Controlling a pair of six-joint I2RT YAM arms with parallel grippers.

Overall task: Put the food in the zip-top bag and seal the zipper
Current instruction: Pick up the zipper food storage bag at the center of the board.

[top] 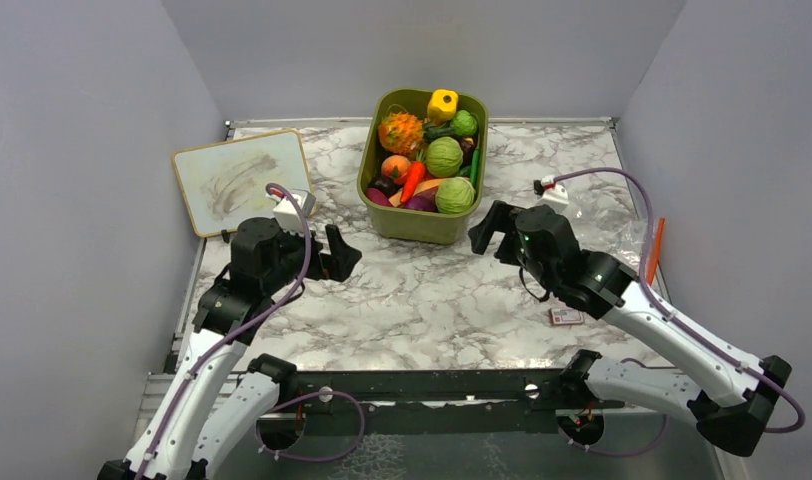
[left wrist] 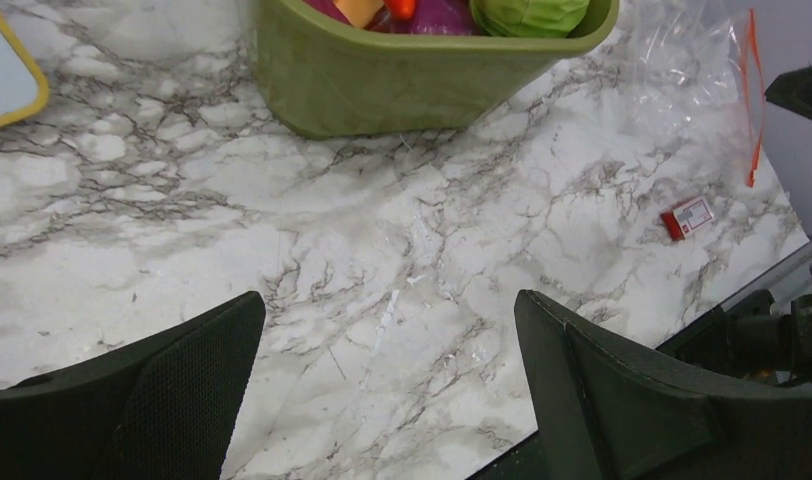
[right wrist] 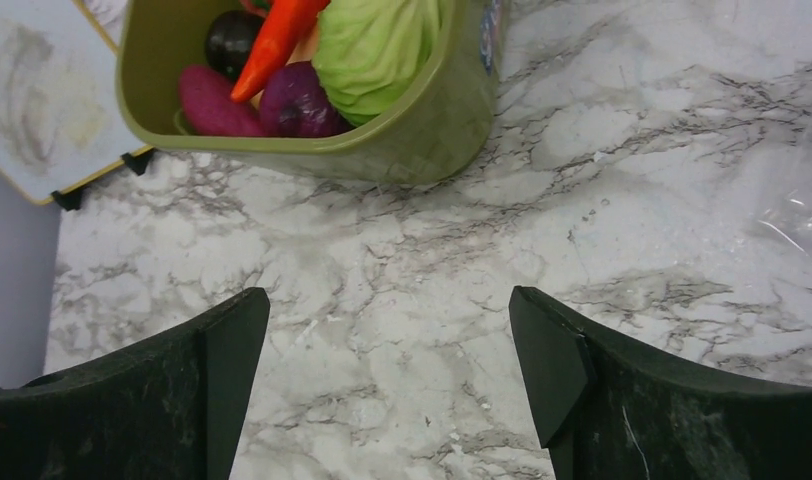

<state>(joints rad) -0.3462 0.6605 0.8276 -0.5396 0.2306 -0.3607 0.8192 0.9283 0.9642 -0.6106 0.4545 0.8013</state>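
Observation:
The toy food lies in the olive-green bin (top: 418, 225): two light-green cabbage balls (top: 444, 157) (top: 455, 195), an orange bumpy fruit (top: 401, 131) and a round orange-peach fruit (top: 395, 166). The clear zip-top bag (top: 627, 235) lies flat at the table's right edge, its orange-red zipper (top: 655, 250) along the far right; it also shows in the left wrist view (left wrist: 692, 70). My left gripper (top: 344, 255) is open and empty, left of the bin. My right gripper (top: 492, 232) is open and empty, just right of the bin's front corner.
A small whiteboard (top: 244, 177) lies at the back left. A small red-and-white label (top: 566, 316) lies on the marble near my right arm. The bin also holds a carrot, a yellow pepper and purple pieces. Grey walls close in three sides.

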